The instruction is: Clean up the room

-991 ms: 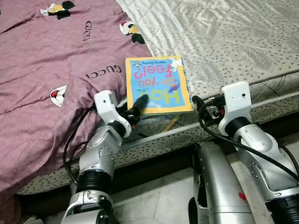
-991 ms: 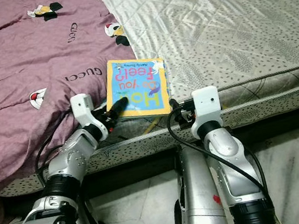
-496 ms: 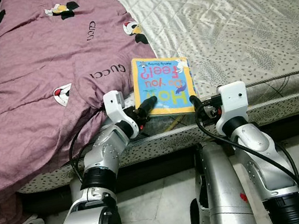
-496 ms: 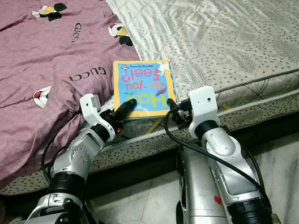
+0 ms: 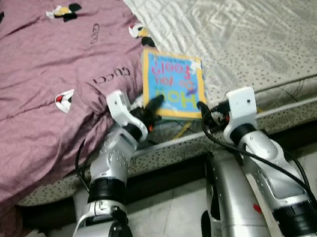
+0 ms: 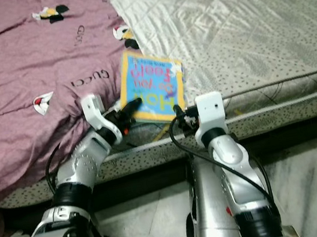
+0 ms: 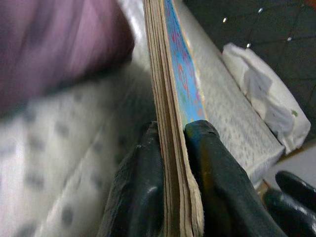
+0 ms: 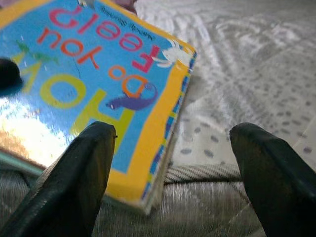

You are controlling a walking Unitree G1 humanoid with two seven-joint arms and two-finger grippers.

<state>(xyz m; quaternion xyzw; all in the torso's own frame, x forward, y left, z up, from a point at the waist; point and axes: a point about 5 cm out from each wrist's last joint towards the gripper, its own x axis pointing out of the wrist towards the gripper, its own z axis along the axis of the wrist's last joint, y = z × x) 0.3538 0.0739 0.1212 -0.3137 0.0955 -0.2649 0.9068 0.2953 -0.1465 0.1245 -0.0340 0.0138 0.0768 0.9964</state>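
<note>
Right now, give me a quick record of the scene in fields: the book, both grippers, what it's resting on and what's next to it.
book: blue children's board book with yellow border, lying at the near edge of the bed
left gripper: shut on the book's edge, one finger on each face
right gripper: open, fingers spread at the book's near corner, not gripping it
support: grey quilted mattress
beside it: purple blanket with printed lettering, on the robot's left of the book
</note>
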